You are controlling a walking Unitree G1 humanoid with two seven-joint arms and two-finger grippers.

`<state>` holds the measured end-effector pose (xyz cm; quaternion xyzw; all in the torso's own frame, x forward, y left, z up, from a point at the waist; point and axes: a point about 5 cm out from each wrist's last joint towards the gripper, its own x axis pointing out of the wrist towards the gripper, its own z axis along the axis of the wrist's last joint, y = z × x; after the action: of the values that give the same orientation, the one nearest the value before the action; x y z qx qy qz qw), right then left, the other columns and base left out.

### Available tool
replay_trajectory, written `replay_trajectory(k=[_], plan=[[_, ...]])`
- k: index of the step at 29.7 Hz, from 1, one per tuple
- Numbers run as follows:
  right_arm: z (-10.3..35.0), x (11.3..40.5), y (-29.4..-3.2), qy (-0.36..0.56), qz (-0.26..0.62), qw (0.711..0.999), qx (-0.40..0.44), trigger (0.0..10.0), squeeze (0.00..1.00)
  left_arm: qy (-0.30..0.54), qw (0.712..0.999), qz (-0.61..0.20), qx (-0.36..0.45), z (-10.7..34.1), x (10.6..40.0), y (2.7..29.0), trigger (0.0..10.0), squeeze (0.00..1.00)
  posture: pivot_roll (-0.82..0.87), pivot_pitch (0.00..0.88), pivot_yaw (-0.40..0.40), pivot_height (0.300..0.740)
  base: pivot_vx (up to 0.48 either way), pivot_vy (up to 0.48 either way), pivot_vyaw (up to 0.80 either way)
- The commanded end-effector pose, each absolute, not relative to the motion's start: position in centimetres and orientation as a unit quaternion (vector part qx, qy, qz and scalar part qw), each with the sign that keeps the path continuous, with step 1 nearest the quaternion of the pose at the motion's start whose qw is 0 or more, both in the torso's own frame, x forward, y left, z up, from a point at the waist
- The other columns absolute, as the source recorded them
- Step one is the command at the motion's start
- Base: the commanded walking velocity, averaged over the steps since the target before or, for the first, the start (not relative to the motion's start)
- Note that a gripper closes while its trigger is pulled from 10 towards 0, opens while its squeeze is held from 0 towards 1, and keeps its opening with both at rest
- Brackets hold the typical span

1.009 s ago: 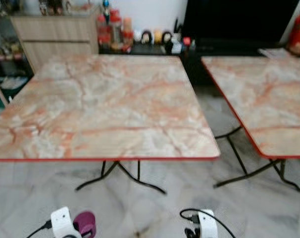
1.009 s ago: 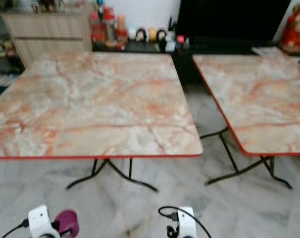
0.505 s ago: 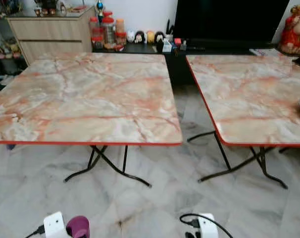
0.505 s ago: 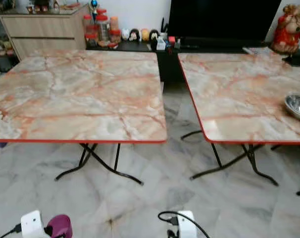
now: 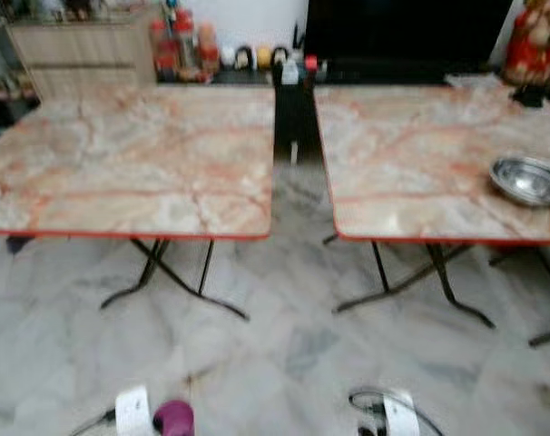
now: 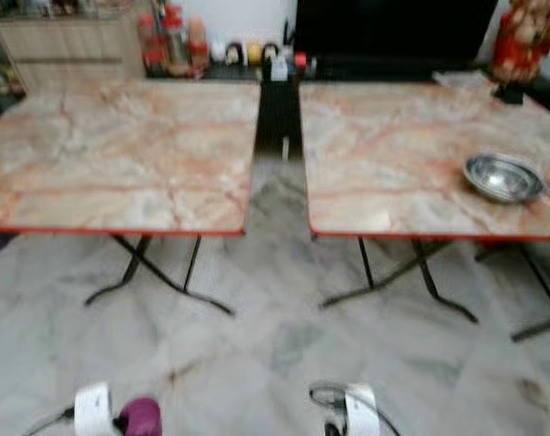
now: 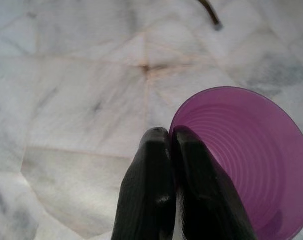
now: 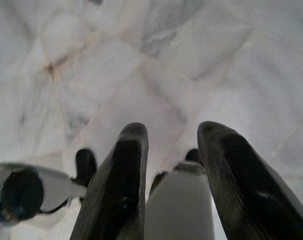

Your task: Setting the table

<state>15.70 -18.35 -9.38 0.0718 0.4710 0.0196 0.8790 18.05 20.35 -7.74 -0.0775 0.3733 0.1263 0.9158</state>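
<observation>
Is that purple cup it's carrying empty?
Empty: the left wrist view looks into the purple cup, pinched by the left claw, showing only bare ribbed walls.

No legible text or labels.

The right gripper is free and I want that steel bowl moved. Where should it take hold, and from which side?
Probably the rim of the steel bowl, coming from above at its near edge. It sits upright, wide and shallow, on the right table, so one finger inside and one outside suits the thin wall. The right gripper is open.
</observation>
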Motion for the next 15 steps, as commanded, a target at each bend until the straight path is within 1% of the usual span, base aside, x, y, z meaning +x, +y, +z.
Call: replay_trajectory(k=[1, 5, 7, 10, 14, 15], plan=[[-9.46, 15.37, -18.79, 0.471, 0.005, 0.879, 0.076, 10.0, 0.0, 0.379, 0.918, 0.095, -0.061, -7.69, 18.58, 19.36, 10.0, 0.0, -0.05, 0.0, 0.031, 0.74, 0.0, -0.349, 0.0], [-9.61, 15.15, -18.32, 0.474, 0.005, 0.877, 0.078, 10.0, 0.0, 0.389, 0.918, 0.065, -0.032, -7.69, 18.89, 18.81, 10.0, 0.0, -0.08, 0.0, 0.04, 0.74, 0.0, 0.0, 0.0], [-9.6, 15.14, -18.47, 0.473, 0.0, 0.877, 0.08, 10.0, 0.0, 0.39, 0.916, 0.081, -0.055, -7.76, 18.79, 18.86, 10.0, 0.0, -0.1, 0.0, 0.042, 0.74, 0.0, 0.0, 0.0], [-9.52, 15.27, -18.6, 0.47, -0.001, 0.879, 0.081, 10.0, 0.0, 0.389, 0.915, 0.08, -0.064, -7.7, 18.92, 18.9, 10.0, 0.0, -0.09, 0.0, 0.036, 0.74, 0.0, 0.0, 0.0], [-9.49, 15.34, -18.69, 0.47, -0.001, 0.879, 0.08, 10.0, 0.0, 0.386, 0.918, 0.072, -0.052, -7.6, 19.08, 18.84, 10.0, 0.0, -0.09, 0.0, 0.036, 0.74, 0.0, 0.0, 0.0], [-9.42, 15.51, -18.76, 0.469, -0.002, 0.88, 0.078, 10.0, 0.0, 0.385, 0.918, 0.078, -0.055, -7.55, 19.15, 18.97, 10.0, 0.0, -0.08, 0.0, 0.033, 0.74, 0.439, 0.0, 0.0]])
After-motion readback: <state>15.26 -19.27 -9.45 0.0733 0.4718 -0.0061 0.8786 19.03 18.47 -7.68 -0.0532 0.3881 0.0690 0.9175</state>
